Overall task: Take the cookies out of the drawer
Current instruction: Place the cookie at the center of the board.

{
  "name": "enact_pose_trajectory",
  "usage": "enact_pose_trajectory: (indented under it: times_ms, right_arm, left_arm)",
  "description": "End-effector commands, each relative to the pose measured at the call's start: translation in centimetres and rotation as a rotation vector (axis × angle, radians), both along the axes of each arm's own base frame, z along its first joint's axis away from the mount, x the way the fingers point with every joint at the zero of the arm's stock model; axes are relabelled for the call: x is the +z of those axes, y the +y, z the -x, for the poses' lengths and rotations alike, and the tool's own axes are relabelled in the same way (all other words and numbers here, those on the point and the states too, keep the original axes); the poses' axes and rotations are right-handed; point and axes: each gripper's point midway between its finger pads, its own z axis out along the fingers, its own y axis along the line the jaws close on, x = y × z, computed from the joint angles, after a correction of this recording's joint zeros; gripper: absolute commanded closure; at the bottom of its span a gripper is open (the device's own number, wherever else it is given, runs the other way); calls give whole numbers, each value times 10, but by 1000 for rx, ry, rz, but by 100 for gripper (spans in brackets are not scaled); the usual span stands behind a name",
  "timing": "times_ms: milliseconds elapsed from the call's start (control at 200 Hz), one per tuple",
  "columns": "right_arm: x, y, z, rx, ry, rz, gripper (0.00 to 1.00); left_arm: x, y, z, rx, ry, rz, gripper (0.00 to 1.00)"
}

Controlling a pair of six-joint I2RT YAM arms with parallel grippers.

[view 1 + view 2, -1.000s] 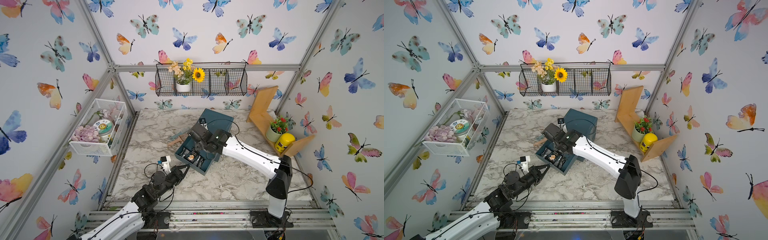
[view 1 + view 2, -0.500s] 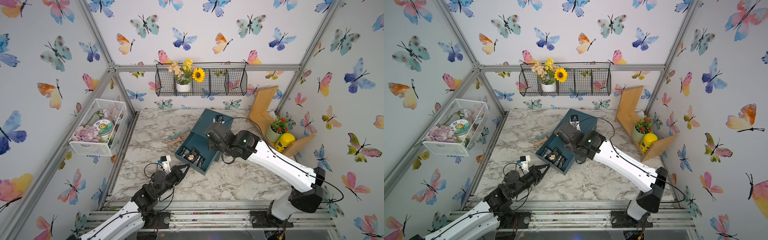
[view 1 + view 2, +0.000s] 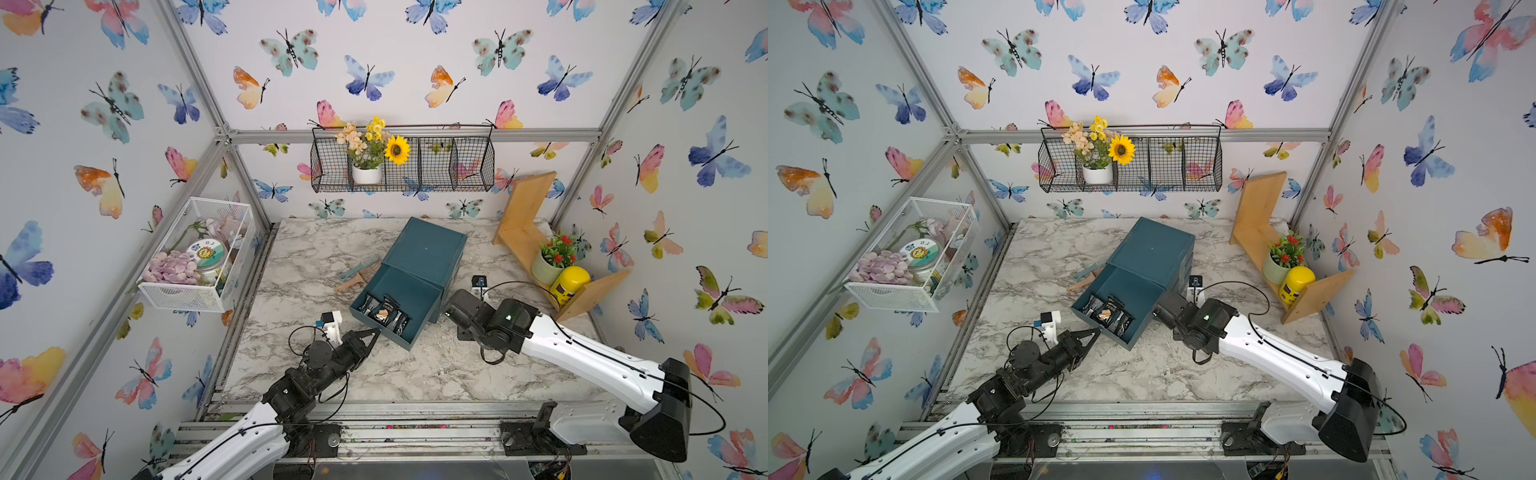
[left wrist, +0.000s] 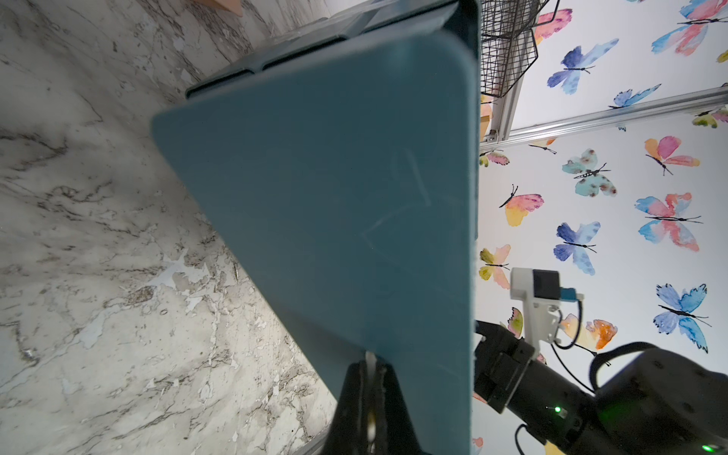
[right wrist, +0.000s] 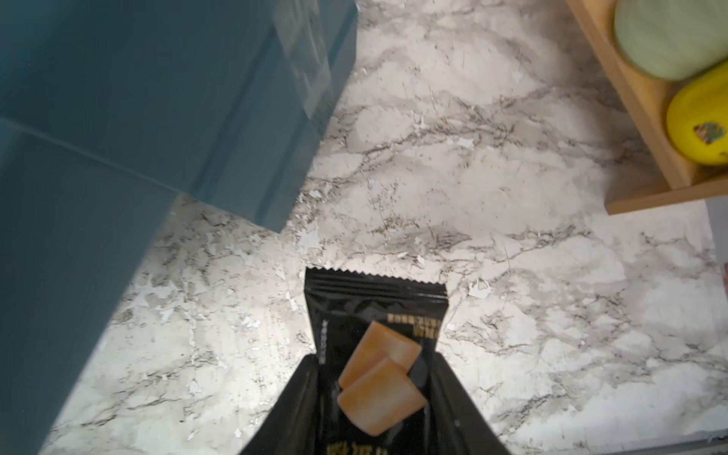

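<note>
One black cookie packet [image 5: 376, 311] is clamped in the right jaws over the surface [image 5: 532, 275], right of the open drawer [image 3: 399, 291]; left jaws pinched together at its front.

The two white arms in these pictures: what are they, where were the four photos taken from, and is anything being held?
They are two robot arms, each ending in a gripper, a two-fingered clamp. Both top views look down on the marble table, where a teal box has its drawer open with black cookie packets inside. The other two pictures come from cameras on the wrists. The right gripper holds one black cookie packet beside the box. The left gripper is shut, its tip at the drawer's front.
</note>
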Motion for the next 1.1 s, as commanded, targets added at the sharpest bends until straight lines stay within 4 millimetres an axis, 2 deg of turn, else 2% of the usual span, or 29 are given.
enact_pose_trajectory:
  times_ms: [0,160,255,476,696,856,921,996,1096]
  right_arm:
    - [-26,5,-2,15,36,-104,70]
    - [-64,3,-13,51,86,-146,69]
    - [-83,-5,-23,46,108,-150,68]
    - [-115,-19,-39,43,147,-116,68]
    - [-145,-21,-41,49,223,-67,66]
    - [-155,-24,-38,44,250,-44,62]
    - [-155,-26,-37,43,262,-32,52]
    - [-147,-28,-38,36,262,-16,42]
    - [-129,-31,-41,37,235,-5,34]
  left_arm:
    - [17,1,-5,20,-48,14,100]
    - [17,1,-4,18,-47,14,100]
    - [16,2,-4,18,-46,11,100]
    - [16,4,-3,27,-43,10,100]
    - [15,4,-3,25,-41,8,100]
    - [15,4,-3,24,-41,8,100]
    - [15,4,-3,24,-41,8,100]
    - [14,4,-3,23,-41,7,100]
    - [14,4,-3,24,-42,7,100]
